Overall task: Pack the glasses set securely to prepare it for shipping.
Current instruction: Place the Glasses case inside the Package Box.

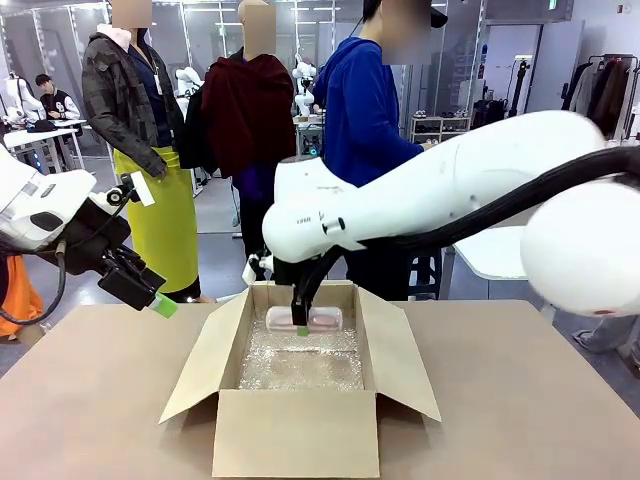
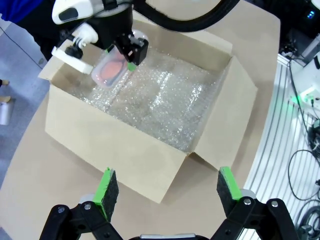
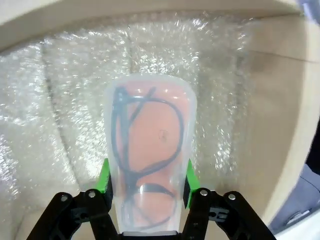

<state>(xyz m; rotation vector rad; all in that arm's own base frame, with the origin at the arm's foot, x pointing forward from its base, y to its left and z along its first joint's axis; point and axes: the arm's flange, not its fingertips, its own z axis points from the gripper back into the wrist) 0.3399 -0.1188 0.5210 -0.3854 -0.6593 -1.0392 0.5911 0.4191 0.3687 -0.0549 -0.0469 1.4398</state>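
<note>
The brown flat worktop holds a big open cardboard box. The box is light and could slide if the arm bumps a wall or a flap. A shiny bubble-wrap sheet lines the bottom of the box. It is soft, but it could bunch up if something drags over it.

The right end effector is closed on the pink oblong plastic glasses case with a clear lid, pinching its two long sides. The case is inside the box, near the far wall, over the bubble-wrap sheet. I cannot tell if it touches the sheet. The case is smooth, so it could slip out. If it is let go too high, it could fall and bang the glasses inside.

The left end effector is wide open, holds nothing, and hangs to the left of the box.

I count one worktop, one box, one bubble-wrap sheet, two end effectors and one pink case.
</note>
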